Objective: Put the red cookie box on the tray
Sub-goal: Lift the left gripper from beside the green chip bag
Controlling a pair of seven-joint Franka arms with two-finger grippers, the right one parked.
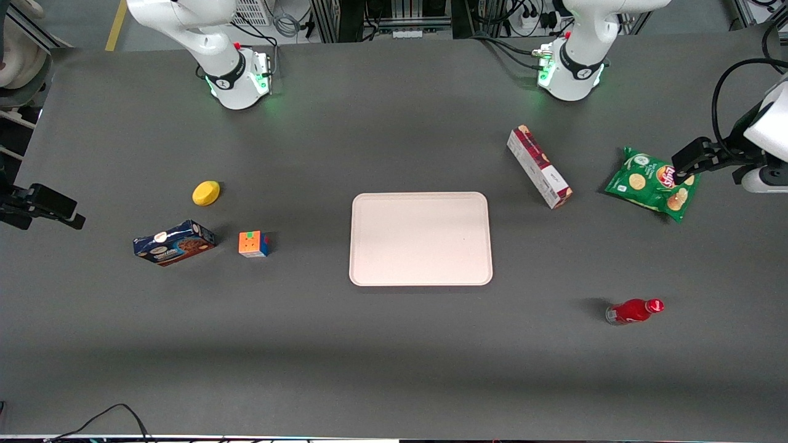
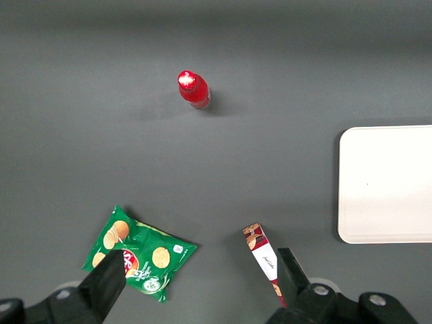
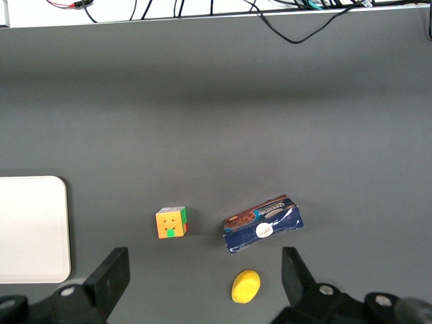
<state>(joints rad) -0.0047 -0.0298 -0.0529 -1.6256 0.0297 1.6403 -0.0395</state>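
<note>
A: Which step is in hand?

B: The approach, I judge. The hand (image 1: 680,174) hangs above the green chip bag (image 1: 654,184) at the working arm's end of the table (image 1: 394,344), its 2 fingers (image 2: 104,287) spread wide with nothing between them.

A: And the red cookie box (image 1: 539,167)?

B: Lying flat on the table, slanted, between the chip bag and the tray (image 1: 421,239) but apart from both (its lower end points roughly at the red bottle). The wrist camera shows only part of it, just beside 1 finger.

A: What does the next move call for?

B: Sliding the hand sideways toward the parked arm's end until it sits over the box, turning the wrist so the fingers straddle the narrow width, not the length, then coming down around its middle. A long carton gripped near 1 end would likely droop.

A: Anything in the tray?

B: Nothing; its pale floor is bare. The red bottle (image 1: 633,311) lies nearer the front camera, well apart.
</note>
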